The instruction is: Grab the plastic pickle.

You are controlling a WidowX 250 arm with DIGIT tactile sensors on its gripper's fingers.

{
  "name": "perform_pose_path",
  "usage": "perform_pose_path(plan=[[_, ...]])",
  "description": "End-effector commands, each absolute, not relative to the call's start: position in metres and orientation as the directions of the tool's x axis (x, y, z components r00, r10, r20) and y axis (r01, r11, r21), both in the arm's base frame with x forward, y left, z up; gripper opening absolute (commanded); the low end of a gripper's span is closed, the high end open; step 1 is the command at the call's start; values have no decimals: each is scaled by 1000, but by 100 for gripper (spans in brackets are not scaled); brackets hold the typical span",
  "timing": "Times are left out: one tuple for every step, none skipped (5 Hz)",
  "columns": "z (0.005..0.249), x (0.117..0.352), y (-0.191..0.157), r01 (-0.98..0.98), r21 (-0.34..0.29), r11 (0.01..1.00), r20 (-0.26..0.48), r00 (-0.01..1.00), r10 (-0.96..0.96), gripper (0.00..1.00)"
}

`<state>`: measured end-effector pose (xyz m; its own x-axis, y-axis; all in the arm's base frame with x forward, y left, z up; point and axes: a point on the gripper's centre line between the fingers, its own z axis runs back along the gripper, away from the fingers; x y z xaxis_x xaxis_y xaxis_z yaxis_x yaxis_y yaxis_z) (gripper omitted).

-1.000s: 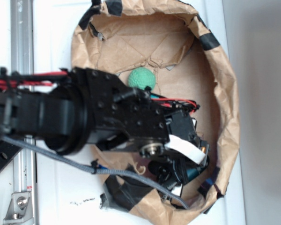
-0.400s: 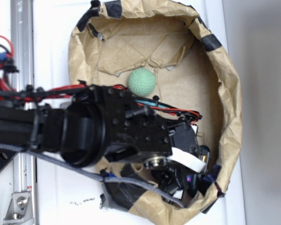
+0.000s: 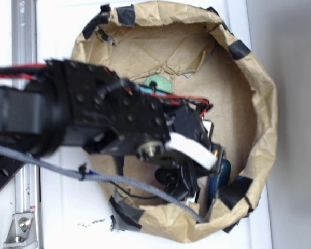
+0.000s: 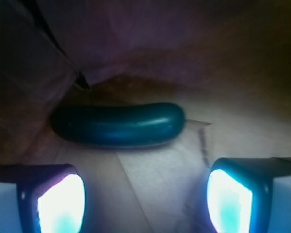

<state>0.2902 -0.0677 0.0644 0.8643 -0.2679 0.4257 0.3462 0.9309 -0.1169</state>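
The plastic pickle (image 4: pixel 119 124) lies on the brown paper floor, dark green, glossy and slightly curved, crosswise ahead of my fingers. In the exterior view only its end (image 3: pixel 221 174) shows, beside the paper wall at the lower right. My gripper (image 4: pixel 145 204) stands open, its two fingertips wide apart at the bottom corners, with bare paper between them. It is a short way back from the pickle and touches nothing. In the exterior view the black arm hides the gripper's fingers.
A crumpled brown paper bowl (image 3: pixel 259 93), patched with black tape, rings the workspace. A light-green dimpled ball (image 3: pixel 158 83) sits mid-bowl, half hidden behind the arm. The paper wall (image 4: pixel 136 43) rises close behind the pickle. A grey cable (image 3: pixel 119 181) trails below the arm.
The arm has swung up and to the left inside the bowl, now covering most of the ball. The pickle's end has come into clearer sight beside the gripper.
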Motion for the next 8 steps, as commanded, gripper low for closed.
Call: perform_pose_path(plan=[[78, 304, -56, 28, -218, 976, 446, 892, 74, 100], [72, 301, -56, -100, -193, 976, 288, 945, 154, 100], [71, 299, -55, -247, -278, 928, 212, 927, 310, 100], [66, 301, -66, -251, -292, 923, 216, 923, 319, 100], [76, 296, -83, -195, -341, 919, 285, 911, 299, 100], [73, 300, -88, -193, -351, 916, 297, 905, 304, 100], [75, 311, -91, -200, -387, 900, 304, 894, 329, 100], [63, 318, -99, -211, -377, 902, 287, 899, 330, 100]])
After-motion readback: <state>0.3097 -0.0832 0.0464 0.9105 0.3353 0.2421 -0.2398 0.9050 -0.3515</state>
